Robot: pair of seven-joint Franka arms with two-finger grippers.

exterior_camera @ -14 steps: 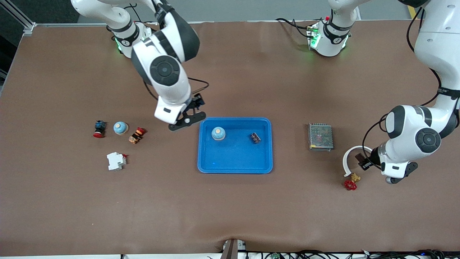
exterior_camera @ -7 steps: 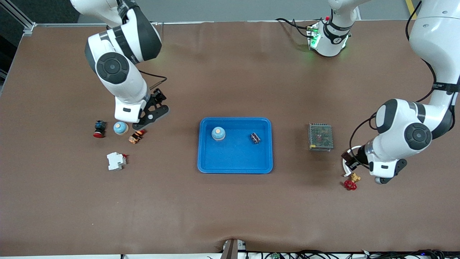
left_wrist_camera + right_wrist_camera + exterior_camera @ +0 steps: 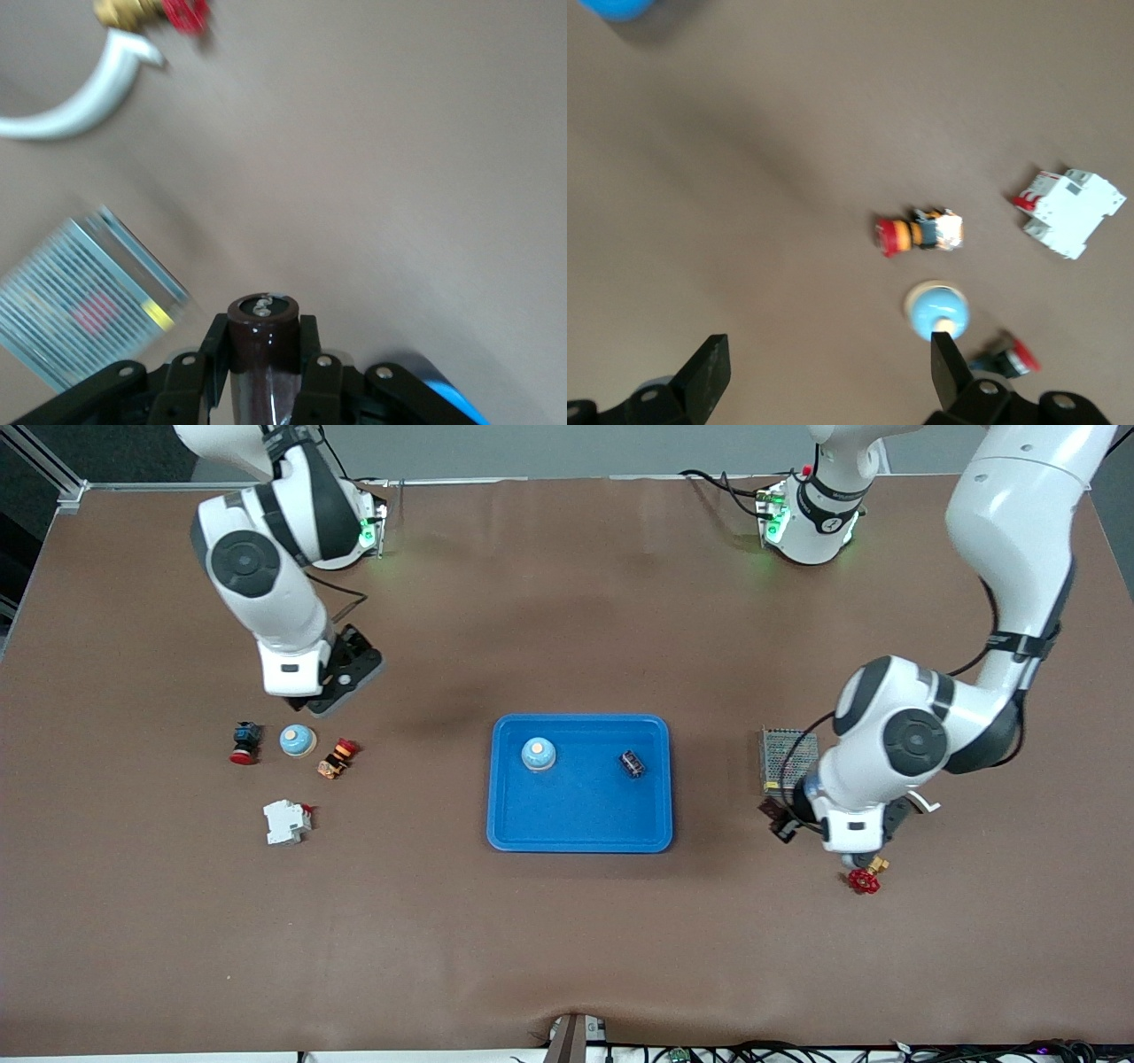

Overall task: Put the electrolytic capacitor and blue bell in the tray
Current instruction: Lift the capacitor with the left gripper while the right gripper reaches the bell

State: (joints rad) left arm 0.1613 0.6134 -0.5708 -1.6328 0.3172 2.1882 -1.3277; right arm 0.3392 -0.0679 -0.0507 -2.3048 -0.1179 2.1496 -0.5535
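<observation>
The blue tray (image 3: 580, 833) lies mid-table. In it stand a blue bell (image 3: 538, 754) and a dark capacitor (image 3: 632, 763). A second blue bell (image 3: 298, 740) stands on the table toward the right arm's end and also shows in the right wrist view (image 3: 939, 312). My right gripper (image 3: 332, 691) (image 3: 828, 376) hangs open and empty over the table beside that bell. My left gripper (image 3: 784, 825) (image 3: 263, 354) is shut on a dark brown electrolytic capacitor (image 3: 263, 341), over the table between the grey mesh box (image 3: 784, 755) and the tray.
Round the second bell lie a red and black button (image 3: 244, 742), an orange and red button (image 3: 337, 758) and a white breaker (image 3: 286, 821). A red valve (image 3: 862, 880) lies under the left arm. A white ring (image 3: 75, 102) and the mesh box (image 3: 84, 305) show in the left wrist view.
My right arm has swung from the tray's edge toward the right arm's end, to beside the second bell. My left arm has carried the capacitor from the white ring toward the tray.
</observation>
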